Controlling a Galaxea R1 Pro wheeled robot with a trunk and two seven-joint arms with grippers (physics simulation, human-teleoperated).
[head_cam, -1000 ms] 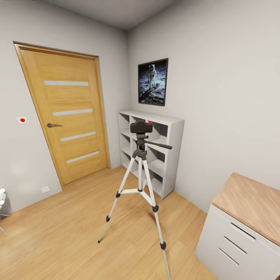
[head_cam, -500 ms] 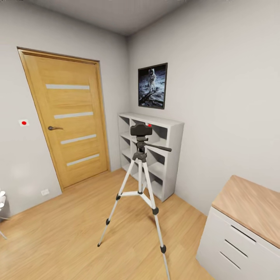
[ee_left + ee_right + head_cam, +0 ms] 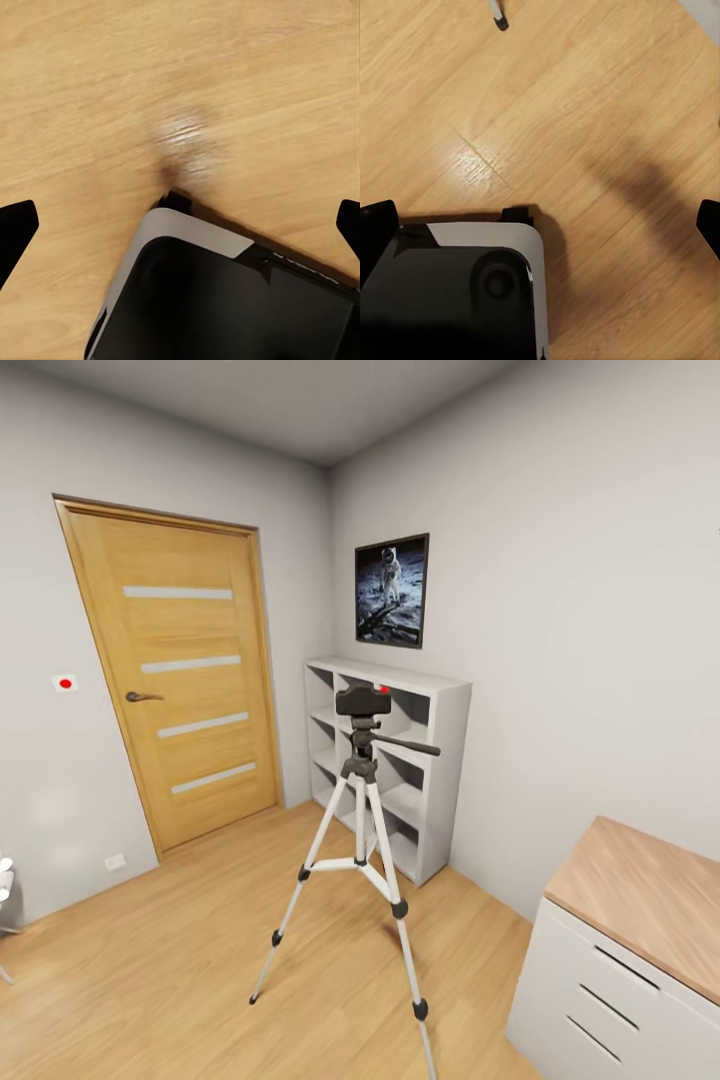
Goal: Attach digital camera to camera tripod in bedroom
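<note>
Atop the camera tripod (image 3: 360, 830), in the middle of the bedroom's plank floor (image 3: 170, 970), sits the digital camera (image 3: 363, 700), its red button showing on the upper edge. The black body rests squarely on the dark grey head, with the long side handle (image 3: 408, 743) sticking out toward the white cube shelf (image 3: 440, 760) behind it. From the head view the camera looks mounted and level, so the attaching step appears to be done, though the joint between camera base and tripod plate is too small to judge whether it is truly locked.

Around the stand are the wooden door (image 3: 180, 670) on the far wall, the framed astronaut picture (image 3: 392, 590) above the shelf, and the wood-topped desk (image 3: 650, 900) with white drawers at the right.

Both arms hang low and well apart from the tripod. The left claw (image 3: 180, 225) has its dark fingertips at opposite edges of the left wrist view, spread wide with nothing between them but bare floor and a corner of the robot's own black-and-silver body. The right claw (image 3: 540, 225) is likewise spread wide and empty; one black tripod foot (image 3: 499, 16) lies on the planks at the far edge of that view.

If anything is left to do, it would be a check that the camera sits firm, which calls for raising an arm to head height without knocking a leg. A bump against the thin legs could topple the stand, so any approach should come from above the spread feet.
</note>
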